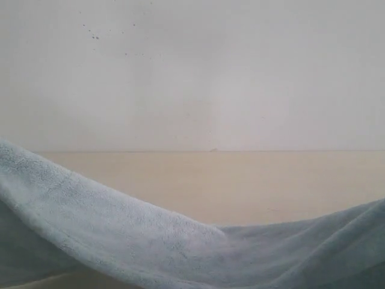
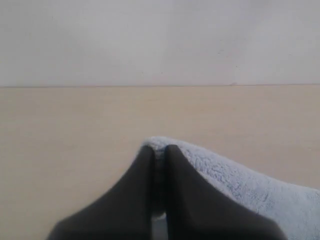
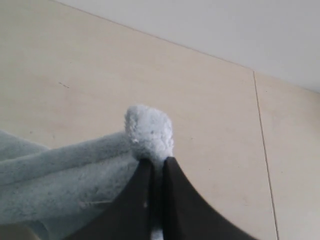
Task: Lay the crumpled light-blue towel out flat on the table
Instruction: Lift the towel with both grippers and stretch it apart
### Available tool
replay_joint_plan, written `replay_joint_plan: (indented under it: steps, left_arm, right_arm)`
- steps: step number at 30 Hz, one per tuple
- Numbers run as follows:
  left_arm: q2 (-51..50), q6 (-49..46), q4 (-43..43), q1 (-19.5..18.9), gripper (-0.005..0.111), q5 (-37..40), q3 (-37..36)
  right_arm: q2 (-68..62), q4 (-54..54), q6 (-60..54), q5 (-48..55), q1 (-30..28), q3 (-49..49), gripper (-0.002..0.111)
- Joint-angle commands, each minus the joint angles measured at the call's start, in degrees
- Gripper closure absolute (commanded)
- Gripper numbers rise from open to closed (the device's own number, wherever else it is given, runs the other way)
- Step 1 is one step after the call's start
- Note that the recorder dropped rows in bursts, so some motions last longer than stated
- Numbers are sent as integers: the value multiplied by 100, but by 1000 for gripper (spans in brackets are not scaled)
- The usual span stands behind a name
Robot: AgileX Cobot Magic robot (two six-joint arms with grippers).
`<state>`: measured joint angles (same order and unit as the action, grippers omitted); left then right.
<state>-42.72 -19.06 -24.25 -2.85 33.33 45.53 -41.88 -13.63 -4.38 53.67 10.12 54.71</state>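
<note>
The towel [image 1: 150,241] hangs slung between both arms above the counter [image 1: 252,180], sagging low in the middle. The left gripper [image 2: 159,150] is clamped tight on one bit of its edge, and the right gripper [image 3: 157,162] on another, with a small tuft poking past its tips. With so little cloth pinched, a hard tug outward could pull it free, and the sagging middle may fold under when lowered.

Plain off-white matte wall [image 1: 240,72] at the back, across the full width; tiny dark specks [image 1: 95,37] high on its left.
</note>
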Motion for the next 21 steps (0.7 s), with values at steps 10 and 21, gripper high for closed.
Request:
replay_joint_plan:
  steps: [10,21]
  left_arm:
    - [1548,1616,1921,635,103,1073,-21]
    - [3097,2469,3075,1154,103,1834,-11]
  right_arm:
    - [1468,-224,259,850,203,-4,107]
    - [2206,-643,438,1186,318,-4,107]
